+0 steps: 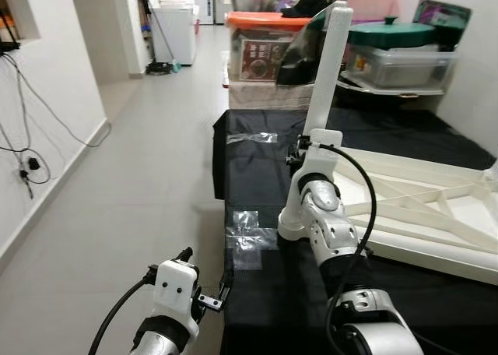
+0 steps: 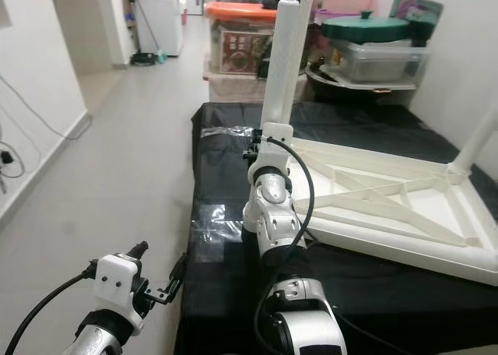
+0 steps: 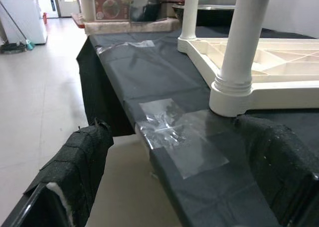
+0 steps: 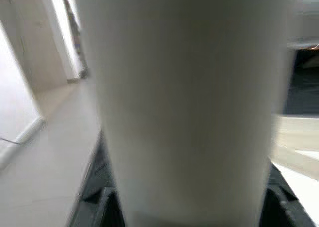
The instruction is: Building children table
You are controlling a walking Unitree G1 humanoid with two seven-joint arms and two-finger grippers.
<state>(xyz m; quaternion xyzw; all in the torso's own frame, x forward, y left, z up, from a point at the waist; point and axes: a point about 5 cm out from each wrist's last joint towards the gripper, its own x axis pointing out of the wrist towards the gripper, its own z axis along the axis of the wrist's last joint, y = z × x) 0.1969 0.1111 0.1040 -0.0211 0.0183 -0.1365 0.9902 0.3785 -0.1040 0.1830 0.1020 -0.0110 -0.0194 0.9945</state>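
Black cloth (image 1: 405,133) covers low surface; right claw (image 2: 264,141) grips white table leg (image 2: 284,67); left claw (image 3: 164,187) wide.

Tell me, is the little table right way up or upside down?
Upside down. The tabletop lies on the black cloth, ribbed underside showing, white legs pointing up.

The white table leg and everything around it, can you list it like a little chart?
table leg: white table leg upright at the near corner of the upside-down tabletop
right gripper: right gripper shut on that leg, low down
left gripper: left gripper open, beside the edge of the black cloth
on the cloth: clear tape
behind: storage boxes
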